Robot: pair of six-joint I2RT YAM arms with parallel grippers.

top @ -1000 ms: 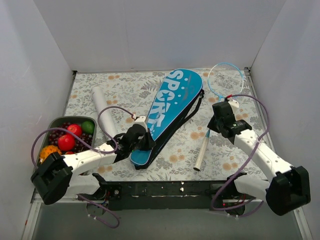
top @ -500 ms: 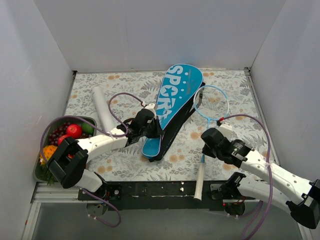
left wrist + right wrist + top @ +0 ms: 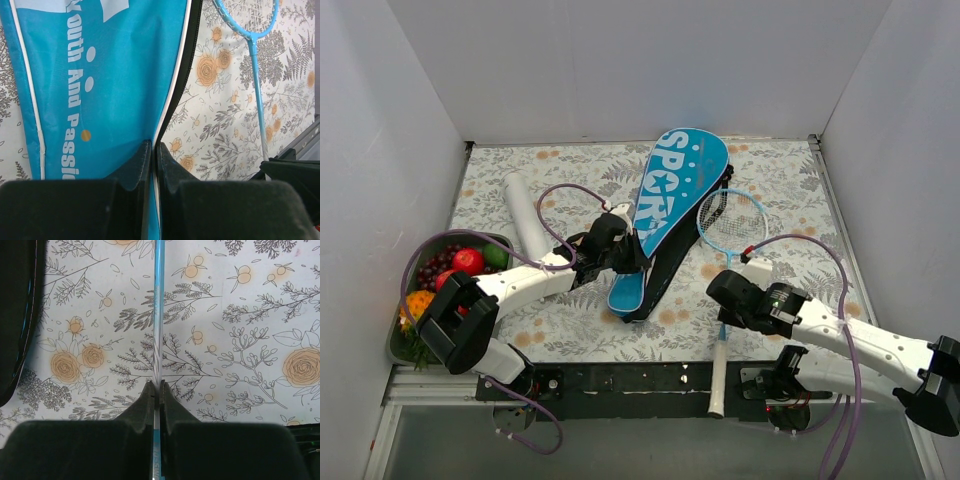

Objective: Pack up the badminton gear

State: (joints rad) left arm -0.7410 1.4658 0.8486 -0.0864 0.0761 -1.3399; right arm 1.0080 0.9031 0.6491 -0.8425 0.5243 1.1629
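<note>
The blue "SPORT" cover [image 3: 678,185] lies slantwise mid-table, its black zip edge facing right. My left gripper [image 3: 623,256] is shut on the cover's right edge near its narrow end; in the left wrist view the cover [image 3: 100,75] sits pinched between my gripper's jaws [image 3: 153,150]. One light-blue racket [image 3: 732,220] lies right of the cover, its handle [image 3: 714,385] over the front edge. My right gripper [image 3: 724,294] is shut on its thin shaft [image 3: 157,315], as the right wrist view [image 3: 155,387] shows. The white tube [image 3: 525,215] lies at left. No second racket or shuttlecocks show.
A dark tray [image 3: 420,250] of colourful fruit sits at the left edge by the left arm's base. White walls close in the floral table on three sides. The black front rail [image 3: 650,378] runs under the racket handle. The cover's dark edge [image 3: 17,315] lies left of the shaft.
My right gripper has dragged the racket from the back right corner toward the front and left, beside the cover. My left gripper has swung the cover's narrow end rightward and back.
</note>
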